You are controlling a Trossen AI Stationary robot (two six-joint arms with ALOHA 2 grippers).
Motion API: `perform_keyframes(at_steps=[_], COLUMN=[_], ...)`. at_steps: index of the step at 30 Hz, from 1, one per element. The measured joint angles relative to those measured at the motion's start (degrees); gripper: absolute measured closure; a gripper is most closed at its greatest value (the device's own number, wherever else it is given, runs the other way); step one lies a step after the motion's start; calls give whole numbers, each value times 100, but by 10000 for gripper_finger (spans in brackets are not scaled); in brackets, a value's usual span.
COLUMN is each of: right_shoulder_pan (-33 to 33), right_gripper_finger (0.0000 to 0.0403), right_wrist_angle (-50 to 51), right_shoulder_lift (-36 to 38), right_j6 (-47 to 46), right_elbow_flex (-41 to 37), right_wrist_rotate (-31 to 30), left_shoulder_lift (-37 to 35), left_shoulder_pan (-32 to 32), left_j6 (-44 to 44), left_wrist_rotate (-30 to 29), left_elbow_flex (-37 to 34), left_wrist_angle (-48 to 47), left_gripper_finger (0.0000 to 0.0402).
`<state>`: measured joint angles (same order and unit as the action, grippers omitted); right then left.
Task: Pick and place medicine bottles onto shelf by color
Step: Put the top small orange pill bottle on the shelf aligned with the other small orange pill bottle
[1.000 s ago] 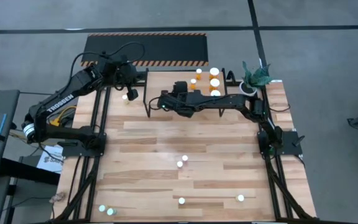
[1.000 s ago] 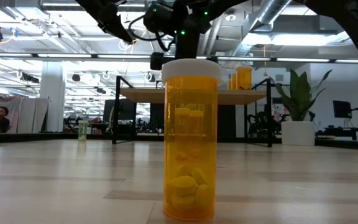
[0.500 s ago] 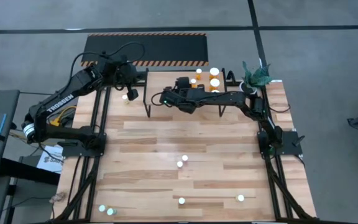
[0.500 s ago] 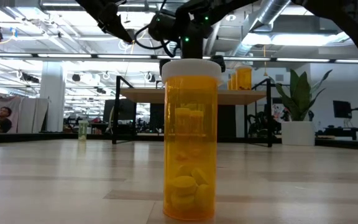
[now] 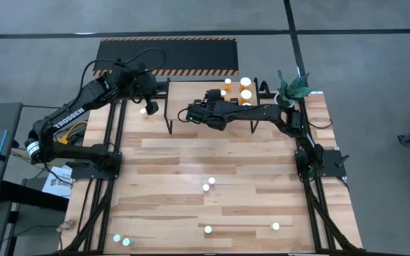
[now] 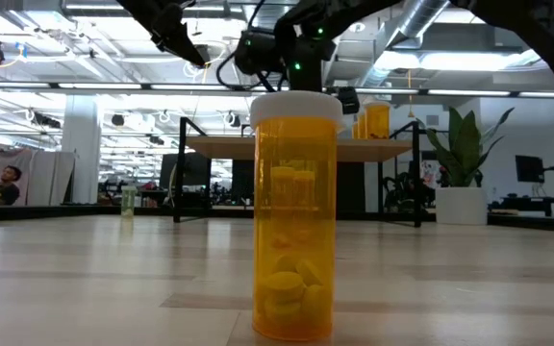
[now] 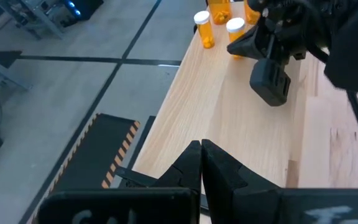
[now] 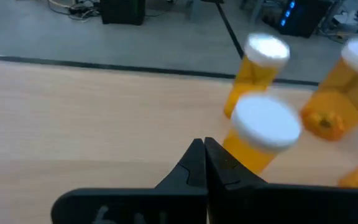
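The shelf, a light wood top on black legs, stands at the table's far side. Several orange medicine bottles with white caps stand upright at its right end. My right gripper hovers shut over the shelf top, its tips pointing at the nearest orange bottle. In the left wrist view the right gripper is close before the bottles. My left gripper hangs shut and empty above the shelf's left end. A large orange bottle stands upright on the table. My right gripper has its shut fingertips right beside the nearest orange bottle's body, coming at it slanting down from the table's near side. I cannot tell whether they touch it. The bottle stands on the shelf top.
White-capped bottles stand scattered on the table: a pair mid-table, two near the front edge, two greenish ones at the front left, one by the left gripper. A potted plant sits at the far right corner.
My right gripper has turned only a little and points at the orange bottles on the shelf. It has moved a little toward the far right and sunk slightly, staying shut. The bottles have not moved.
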<state>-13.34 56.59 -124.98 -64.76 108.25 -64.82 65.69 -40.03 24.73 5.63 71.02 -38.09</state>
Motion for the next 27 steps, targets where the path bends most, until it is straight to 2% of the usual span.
perform_keyframes(at_steps=[6,27], right_shoulder_pan=[2,7], right_gripper_finger=[399,399], right_wrist_angle=[485,82], right_shoulder_lift=[-1,-3], right_j6=[-719,-230], right_elbow_flex=[-108,-118], right_wrist_rotate=[6,2], left_shoulder_lift=[0,0], left_shoulder_pan=[0,0], left_j6=[-2,-13], left_wrist_rotate=[0,0], left_elbow_flex=[0,-2], left_wrist_angle=[1,2], left_gripper_finger=[401,401])
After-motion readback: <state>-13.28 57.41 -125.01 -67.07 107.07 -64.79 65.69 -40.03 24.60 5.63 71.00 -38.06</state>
